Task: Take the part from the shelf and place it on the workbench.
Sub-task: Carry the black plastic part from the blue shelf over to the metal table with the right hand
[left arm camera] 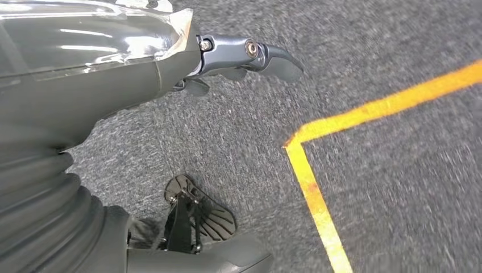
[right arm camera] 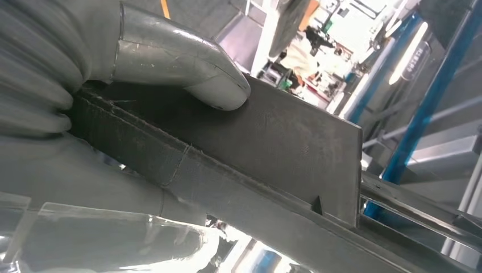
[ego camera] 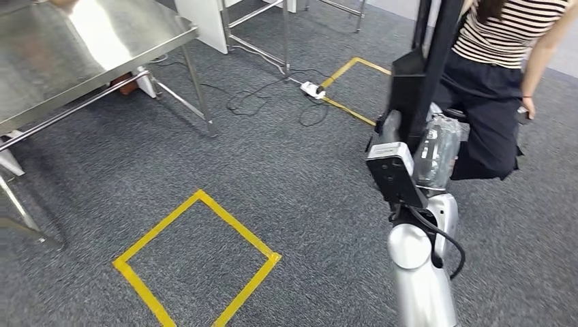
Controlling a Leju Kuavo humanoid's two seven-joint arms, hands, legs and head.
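Grey carpet with yellow tape (ego camera: 198,255) underfoot; right hand (ego camera: 436,146) grips the long black flat plastic part (ego camera: 426,61), left hand (left arm camera: 239,57) dangles, fingers apart, holding nothing. Carrying step; next, turn toward the steel workbench (ego camera: 82,48) at ten o'clock.

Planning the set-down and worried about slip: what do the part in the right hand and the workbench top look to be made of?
The part looks like matte black plastic or composite; a plain, faintly scuffed surface and thin moulded edges show, though the exact material is unclear. The right hand grips it with its thumb on the flat face. The workbench top looks like brushed stainless steel: silver, with soft glare, so probably smooth.
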